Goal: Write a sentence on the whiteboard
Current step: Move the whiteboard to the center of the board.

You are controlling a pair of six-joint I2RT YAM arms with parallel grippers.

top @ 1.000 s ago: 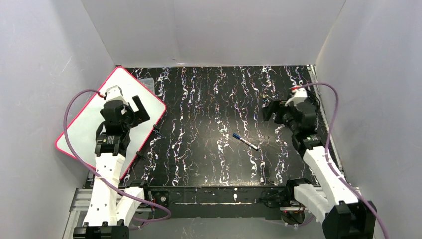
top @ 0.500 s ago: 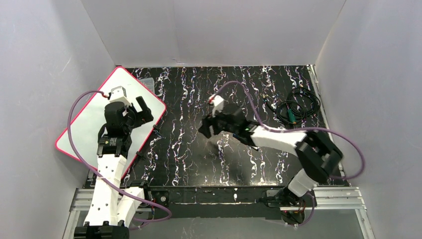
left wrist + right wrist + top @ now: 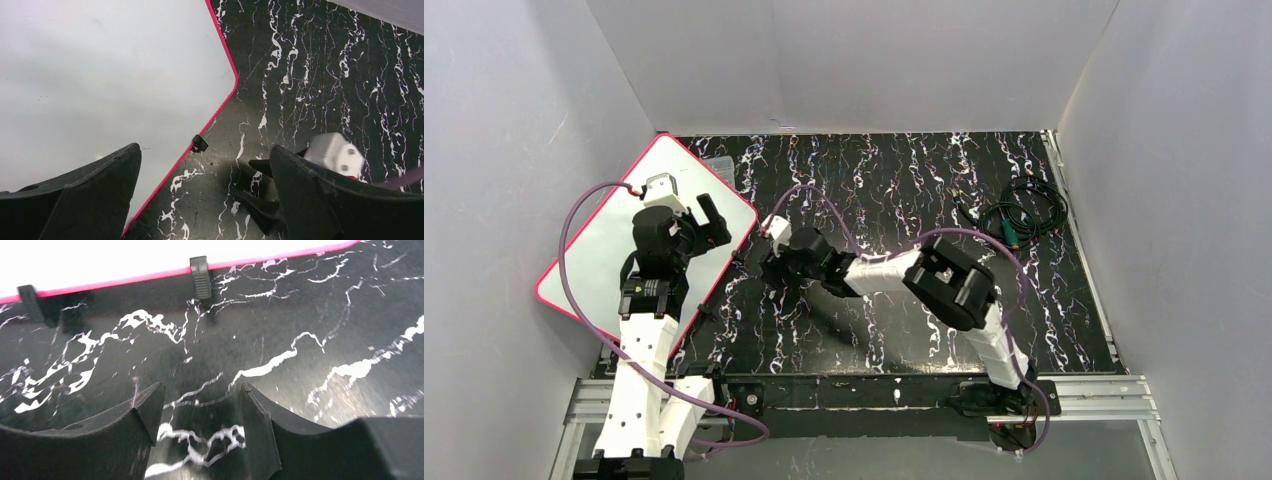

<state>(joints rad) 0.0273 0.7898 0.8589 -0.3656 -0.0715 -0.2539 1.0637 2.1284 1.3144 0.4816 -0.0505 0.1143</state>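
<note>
The whiteboard [image 3: 599,240] lies tilted at the table's left, white with a pink-red rim. The parts of it that show [image 3: 100,75] [image 3: 150,255] are blank, and no sentence shows yet. My left gripper [image 3: 696,225] hovers over the board's right edge, jaws wide open and empty [image 3: 205,155]. My right arm stretches across the table. My right gripper [image 3: 774,265] is low over the black marbled tabletop just beside the board's right rim. Its jaws [image 3: 202,390] stand apart with only tabletop between them. It also shows in the left wrist view [image 3: 280,195].
Small black clips [image 3: 200,275] sit along the board's rim [image 3: 199,143]. A clear plastic box [image 3: 721,165] lies behind the board's top corner. A coiled dark cable [image 3: 1014,215] rests at the far right. White walls enclose the table.
The right arm has swung from the far right across the table to the board's edge, its jaws narrowing. The blue pen seen mid-table no longer shows. The left arm barely moved.
</note>
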